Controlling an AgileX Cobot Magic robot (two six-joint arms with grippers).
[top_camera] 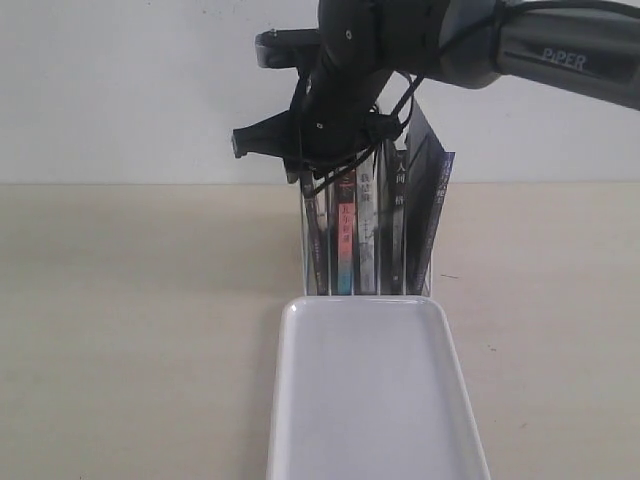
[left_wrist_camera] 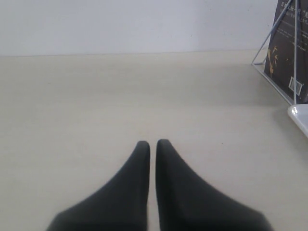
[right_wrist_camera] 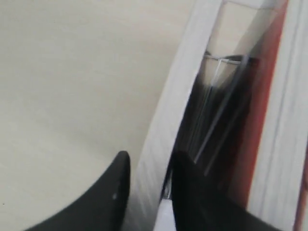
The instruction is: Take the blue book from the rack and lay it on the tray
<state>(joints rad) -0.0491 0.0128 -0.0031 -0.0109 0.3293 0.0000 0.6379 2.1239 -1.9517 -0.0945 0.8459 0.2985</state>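
Observation:
The blue book (top_camera: 314, 225) stands at the left end of the rack (top_camera: 304, 255), a little tilted. The left wrist view shows its dark back (left_wrist_camera: 284, 62) with a white barcode, behind the wires of the rack (left_wrist_camera: 294, 48). My right gripper (top_camera: 318, 175) reaches across from the right and comes down on the top of that book. In its wrist view the right gripper (right_wrist_camera: 149, 161) is closing on the book's white page edge (right_wrist_camera: 178, 96), one finger on each side. The long white tray (top_camera: 285, 400) lies just in front of the rack. My left gripper (left_wrist_camera: 152, 143) is shut on nothing, low over the table to the left of the rack.
Several other books fill the rack, among them a black-spined one (top_camera: 367, 225) and a bluish one (top_camera: 434, 215) leaning at the right end. A red cover (right_wrist_camera: 262, 110) faces the blue book across a wire divider. A corner of the tray (left_wrist_camera: 299, 115) shows in the left wrist view.

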